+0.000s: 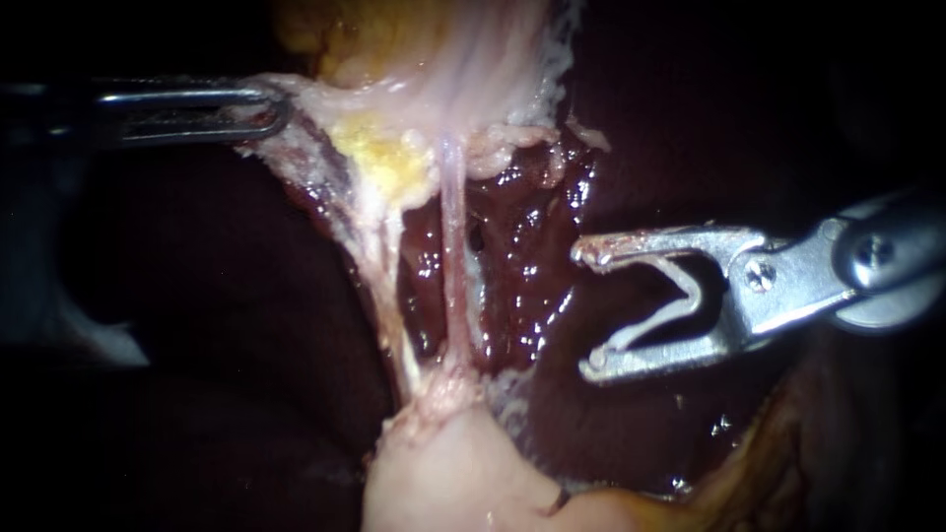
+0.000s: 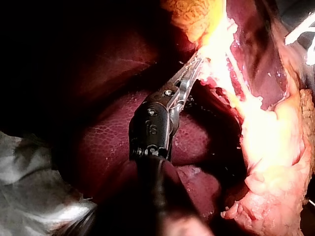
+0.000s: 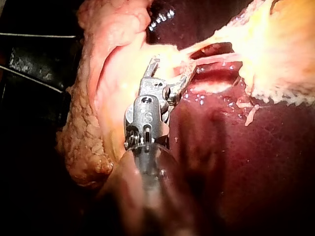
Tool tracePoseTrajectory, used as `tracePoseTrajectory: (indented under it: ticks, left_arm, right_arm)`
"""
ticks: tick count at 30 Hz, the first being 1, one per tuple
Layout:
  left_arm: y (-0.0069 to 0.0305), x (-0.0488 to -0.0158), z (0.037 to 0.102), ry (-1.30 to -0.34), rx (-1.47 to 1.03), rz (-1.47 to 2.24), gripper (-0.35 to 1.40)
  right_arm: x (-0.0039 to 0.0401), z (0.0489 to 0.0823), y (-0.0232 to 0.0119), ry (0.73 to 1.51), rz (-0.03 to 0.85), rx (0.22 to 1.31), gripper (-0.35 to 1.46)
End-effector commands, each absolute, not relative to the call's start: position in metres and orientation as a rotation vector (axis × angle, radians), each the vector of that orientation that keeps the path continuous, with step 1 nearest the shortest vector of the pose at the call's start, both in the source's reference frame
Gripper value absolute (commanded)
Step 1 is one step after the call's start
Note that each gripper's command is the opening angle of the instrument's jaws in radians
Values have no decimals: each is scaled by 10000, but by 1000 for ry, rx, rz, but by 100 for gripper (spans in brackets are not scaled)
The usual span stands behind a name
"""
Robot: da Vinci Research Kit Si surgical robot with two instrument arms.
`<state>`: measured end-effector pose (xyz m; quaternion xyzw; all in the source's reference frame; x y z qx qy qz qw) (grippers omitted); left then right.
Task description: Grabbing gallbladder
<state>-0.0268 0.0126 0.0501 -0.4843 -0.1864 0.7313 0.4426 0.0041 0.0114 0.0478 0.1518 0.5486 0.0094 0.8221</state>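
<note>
The pale gallbladder (image 1: 463, 59) hangs at the top of the endoscope view, stretched down into two thin strands. A pink tube (image 1: 453, 266) runs vertically over the dark red liver (image 1: 532, 246), and a whitish strand (image 1: 379, 256) lies to its left. My left instrument (image 1: 276, 110) comes in level from the left, its jaws shut on the gallbladder's pale edge; the left wrist view shows the jaws (image 2: 197, 61) buried in bright tissue. My right instrument (image 1: 591, 310) stands open to the right of the tube, holding an open white V-shaped clip between its jaws. Its jaws (image 3: 172, 66) are also spread in the right wrist view.
Yellow fat (image 1: 384, 153) sits where the strands leave the gallbladder. A pale tissue mass (image 1: 443, 483) fills the bottom centre. Lumpy fatty tissue (image 3: 83, 137) lies beside the right instrument's shaft. Grey cloth (image 2: 34, 196) lies beside the left shaft.
</note>
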Motion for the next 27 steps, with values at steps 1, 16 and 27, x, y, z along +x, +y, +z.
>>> tracePoseTrajectory:
  ticks: [1,16,27]
  left_arm:
    - [127,-268,501,-462,-1202,1814,-35]
    - [138,-250,485,-440,-1210,1799,-35]
    - [137,-250,485,-438,-1209,1799,-35]
  right_arm:
    - [41,478,114,1167,20,323,46]
    - [40,478,114,1167,20,323,46]
    - [41,478,114,1167,20,323,46]
